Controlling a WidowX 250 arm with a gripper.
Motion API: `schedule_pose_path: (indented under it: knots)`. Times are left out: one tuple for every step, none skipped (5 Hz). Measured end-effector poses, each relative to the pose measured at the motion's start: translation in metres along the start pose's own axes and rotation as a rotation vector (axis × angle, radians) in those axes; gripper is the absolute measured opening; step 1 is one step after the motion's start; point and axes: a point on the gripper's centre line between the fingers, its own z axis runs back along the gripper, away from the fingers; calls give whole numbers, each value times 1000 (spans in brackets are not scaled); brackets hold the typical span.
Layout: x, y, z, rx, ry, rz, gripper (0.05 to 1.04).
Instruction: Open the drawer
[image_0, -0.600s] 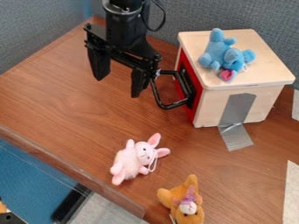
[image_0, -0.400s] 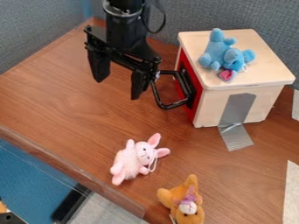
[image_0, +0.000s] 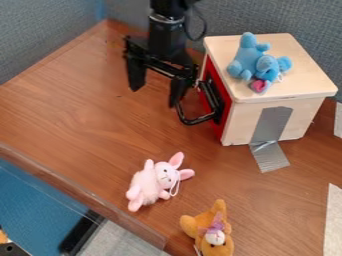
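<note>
The gripper (image_0: 155, 95) hangs at the upper middle, left of the wooden box (image_0: 267, 117). Its two fingers are spread wide with a gap between them. The right finger is at the black handle (image_0: 195, 120) and overlaps its left end; whether they touch, I cannot tell. That handle sticks out from the red drawer front (image_0: 220, 100) on the box's left face. The red front sits flush against the box, so the drawer looks closed.
A blue plush toy (image_0: 257, 62) lies on top of the box. Grey tape (image_0: 270, 130) runs from the box to the table (image_0: 87, 120). A pink plush rabbit (image_0: 150, 184) and an orange plush toy (image_0: 210, 230) lie nearer the front. Grey partitions stand behind.
The gripper has moved right and slightly down in the view, towards the box, and its right finger now overlaps the handle. The box and toys have stayed in place.
</note>
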Motion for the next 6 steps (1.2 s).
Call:
schedule_pose_path:
  knots:
    - [28, 1, -17, 11, -12, 49, 1000]
    - [45, -1, -32, 12, -8, 103, 1000]
    - [51, -1, -45, 33, 5, 141, 1000]
    - [49, 0, -57, 55, 43, 155, 982]
    - [46, 2, -58, 70, 61, 147, 863]
    - [39, 11, -63, 68, 83, 170, 584]
